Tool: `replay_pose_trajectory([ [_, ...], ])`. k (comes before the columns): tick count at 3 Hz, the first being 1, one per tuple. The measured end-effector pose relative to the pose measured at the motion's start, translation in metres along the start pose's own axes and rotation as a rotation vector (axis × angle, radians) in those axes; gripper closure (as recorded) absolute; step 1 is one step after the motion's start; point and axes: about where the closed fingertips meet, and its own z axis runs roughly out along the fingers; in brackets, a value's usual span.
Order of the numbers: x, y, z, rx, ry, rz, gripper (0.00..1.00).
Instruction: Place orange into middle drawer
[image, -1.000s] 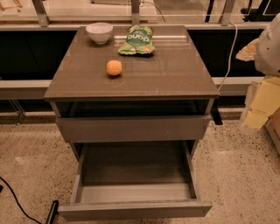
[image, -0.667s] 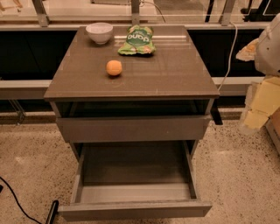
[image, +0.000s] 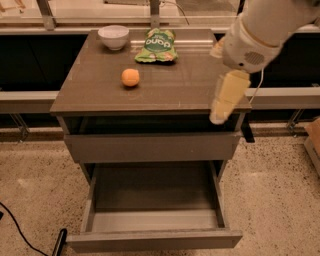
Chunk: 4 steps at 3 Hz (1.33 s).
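White arm (image: 265, 30) cut off by the top and right edges, upper part out of sight. Inside of the upper drawer (image: 150, 147) hidden behind its tall closed face, only a dark gap showing beneath the worktop (image: 175, 90). Grey-brown worktop, smooth and faintly glossy; dim room, speckled stone floor (image: 280, 190), black cable (image: 20, 230) at lower left. Middle drawer (image: 155, 241) pulled out at the bottom, smooth grey floor showing. Orange (image: 130, 77) lying on the left half of the worktop, in front of a white bowl (image: 113, 36) and a green snack bag (image: 156, 46), touching neither. Cream gripper (image: 222, 110) hanging over the worktop's right front corner, well apart from the orange; fully open.
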Motion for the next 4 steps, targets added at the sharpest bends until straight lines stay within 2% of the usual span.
replay_pose_trajectory([
  [1, -0.073, -0.060, 0.051, -0.013, -0.130, -0.076, 0.00],
  [2, -0.137, -0.120, 0.101, -0.035, -0.303, -0.017, 0.00],
  [3, -0.150, -0.147, 0.133, -0.040, -0.396, 0.105, 0.00],
  [4, -0.159, -0.155, 0.155, -0.042, -0.473, 0.190, 0.00],
])
